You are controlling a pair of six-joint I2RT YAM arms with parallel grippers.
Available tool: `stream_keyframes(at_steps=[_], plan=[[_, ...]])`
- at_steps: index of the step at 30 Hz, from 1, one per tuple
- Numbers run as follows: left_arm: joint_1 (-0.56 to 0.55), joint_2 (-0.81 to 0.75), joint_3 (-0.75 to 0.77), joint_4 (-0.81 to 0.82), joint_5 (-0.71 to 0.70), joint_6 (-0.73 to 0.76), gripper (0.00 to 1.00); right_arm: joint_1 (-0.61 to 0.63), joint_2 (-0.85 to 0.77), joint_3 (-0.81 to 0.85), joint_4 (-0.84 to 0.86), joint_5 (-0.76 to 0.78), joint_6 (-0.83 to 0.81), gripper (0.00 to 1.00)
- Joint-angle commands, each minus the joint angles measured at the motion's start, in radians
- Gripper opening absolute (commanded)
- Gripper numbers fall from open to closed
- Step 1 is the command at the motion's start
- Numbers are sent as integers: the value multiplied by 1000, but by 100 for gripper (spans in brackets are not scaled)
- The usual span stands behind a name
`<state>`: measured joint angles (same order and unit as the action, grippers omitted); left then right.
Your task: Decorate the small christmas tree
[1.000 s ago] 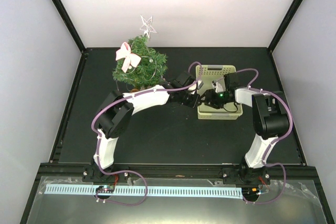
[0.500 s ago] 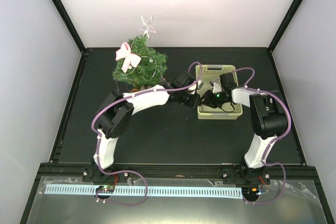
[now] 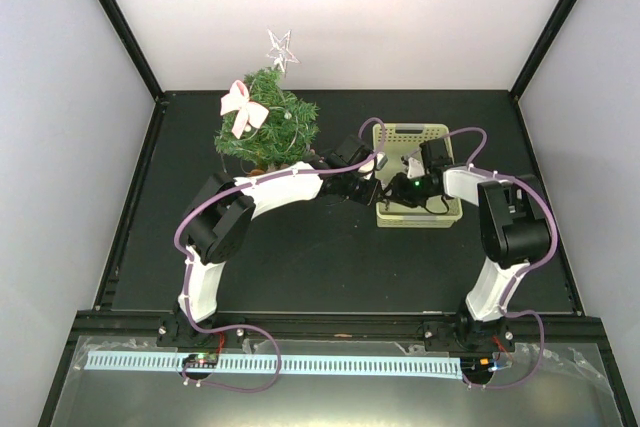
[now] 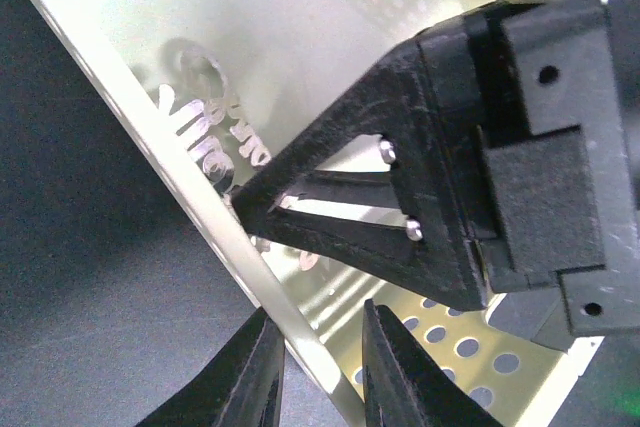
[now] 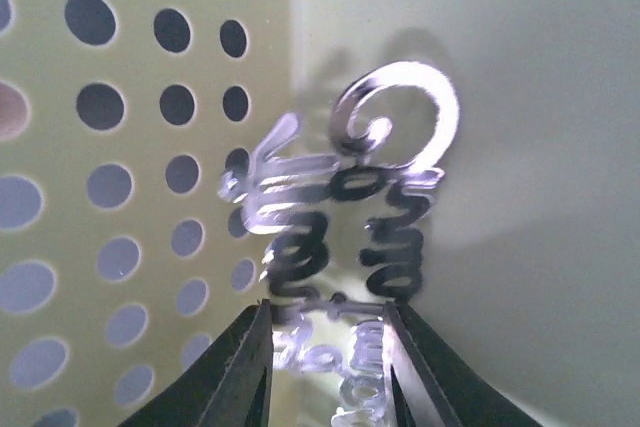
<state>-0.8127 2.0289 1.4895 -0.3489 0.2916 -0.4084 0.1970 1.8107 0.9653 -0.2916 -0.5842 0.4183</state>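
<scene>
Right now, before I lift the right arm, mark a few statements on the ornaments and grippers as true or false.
1. The right gripper has the silver script ornament between its fingers. True.
2. That ornament hangs on the small christmas tree. False: it is inside the basket.
3. The left gripper straddles the basket's wall. True.
4. The treetop is bare. False: a silver star sits on it.
5. A pink bow is on the tree. True.
</scene>
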Motion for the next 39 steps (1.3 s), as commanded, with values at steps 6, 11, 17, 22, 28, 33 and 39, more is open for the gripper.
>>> stream_keyframes(at_steps=[6, 11, 17, 22, 28, 33, 39], plan=[[-8, -19, 18, 6, 5, 6, 22, 41, -83, 81, -179, 212, -85, 45], [-8, -23, 16, 6, 5, 8, 22, 59, -52, 123, -209, 228, -96, 46], [-8, -25, 12, 13, 9, 4, 22, 84, -32, 150, -257, 311, -61, 46], [-8, -21, 10, 20, 9, 6, 22, 84, 6, 132, -224, 323, -30, 57], [-8, -13, 6, 31, 23, 12, 20, 84, 31, 76, -116, 191, 17, 57], [-8, -4, 12, 34, 27, 17, 19, 46, 7, -8, 61, -8, 93, 53], [-9, 1, 12, 39, 31, 15, 18, 14, -34, -74, 202, -108, 151, 49]])
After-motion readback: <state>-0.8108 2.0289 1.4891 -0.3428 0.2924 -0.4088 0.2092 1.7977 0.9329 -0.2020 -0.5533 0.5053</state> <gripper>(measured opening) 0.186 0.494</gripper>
